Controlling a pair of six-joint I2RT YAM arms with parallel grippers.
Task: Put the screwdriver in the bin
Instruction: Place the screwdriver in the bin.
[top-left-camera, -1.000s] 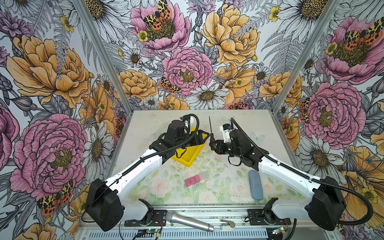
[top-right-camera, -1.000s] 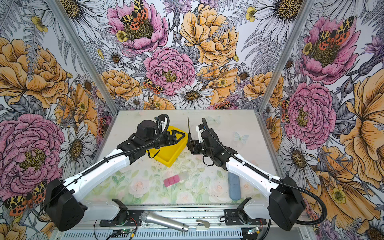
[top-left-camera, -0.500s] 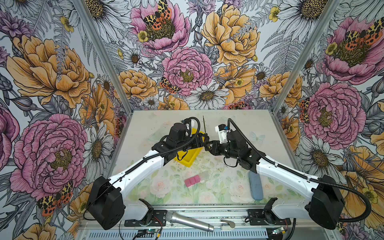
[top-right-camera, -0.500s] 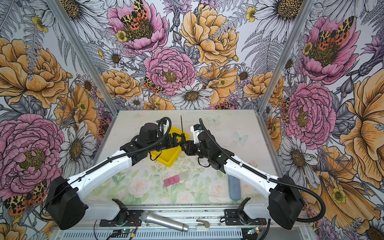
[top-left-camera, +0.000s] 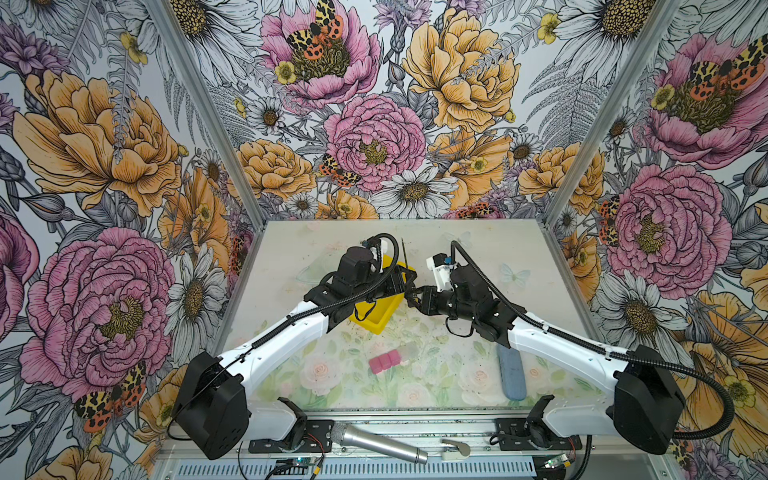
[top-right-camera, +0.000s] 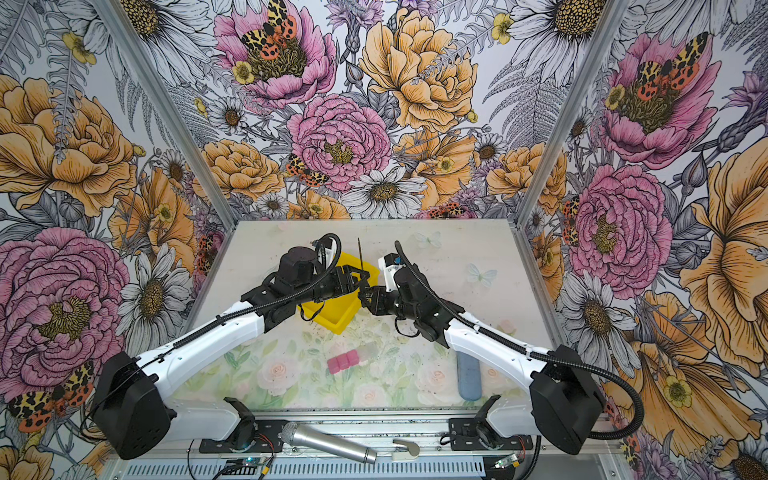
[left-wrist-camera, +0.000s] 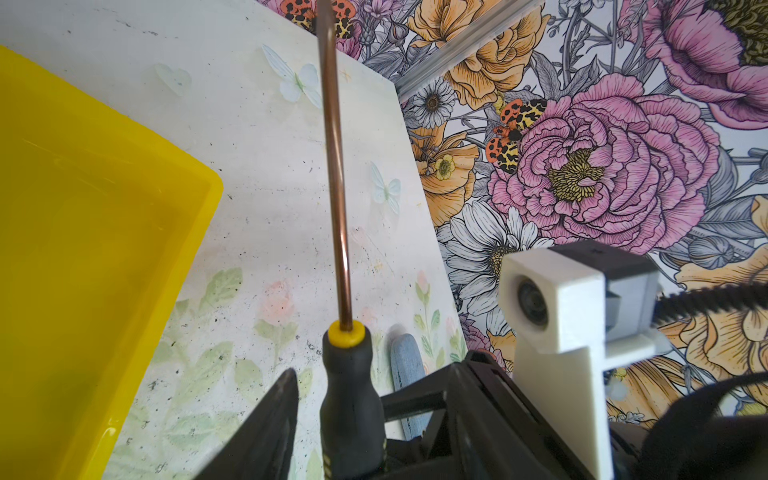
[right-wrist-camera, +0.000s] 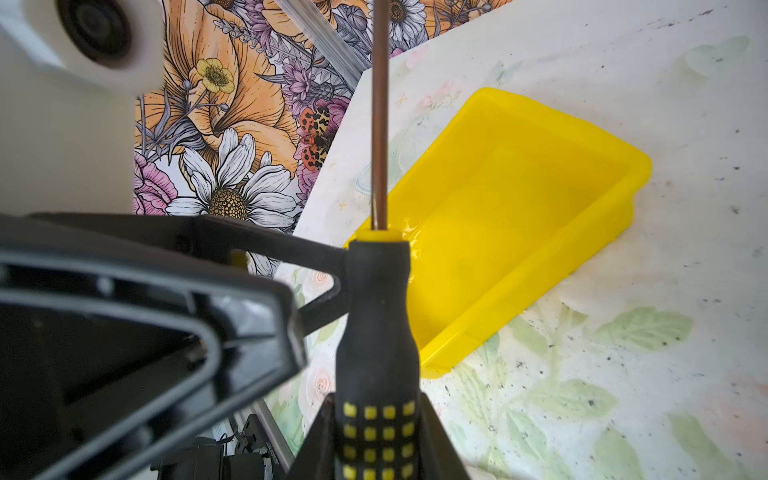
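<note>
The screwdriver (top-left-camera: 404, 253) (top-right-camera: 361, 254) stands upright above the table, thin shaft pointing up, just beside the far right corner of the yellow bin (top-left-camera: 380, 318) (top-right-camera: 337, 319). My right gripper (top-left-camera: 415, 293) (right-wrist-camera: 376, 401) is shut on the lower, yellow-dotted part of its black handle (right-wrist-camera: 376, 332). My left gripper (top-left-camera: 409, 279) (left-wrist-camera: 370, 376) reaches over the bin and brackets the upper handle (left-wrist-camera: 351, 395). Its jaws are open, with a gap between one finger (left-wrist-camera: 278, 411) and the handle. The bin (left-wrist-camera: 210, 187) (right-wrist-camera: 640, 168) holds nothing, and the left arm covers part of it in both top views.
Pink blocks (top-left-camera: 384, 360) lie on the mat in front of the bin. A blue-grey oblong (top-left-camera: 512, 376) lies at the front right, partly under the right arm. A silver microphone (top-left-camera: 378, 442) rests on the front rail. The right wrist camera mount (left-wrist-camera: 557, 299) is close to the left gripper.
The right gripper carried the upright screwdriver leftward to the bin's corner. The left gripper stayed almost in place, and its jaws have narrowed around the handle.
</note>
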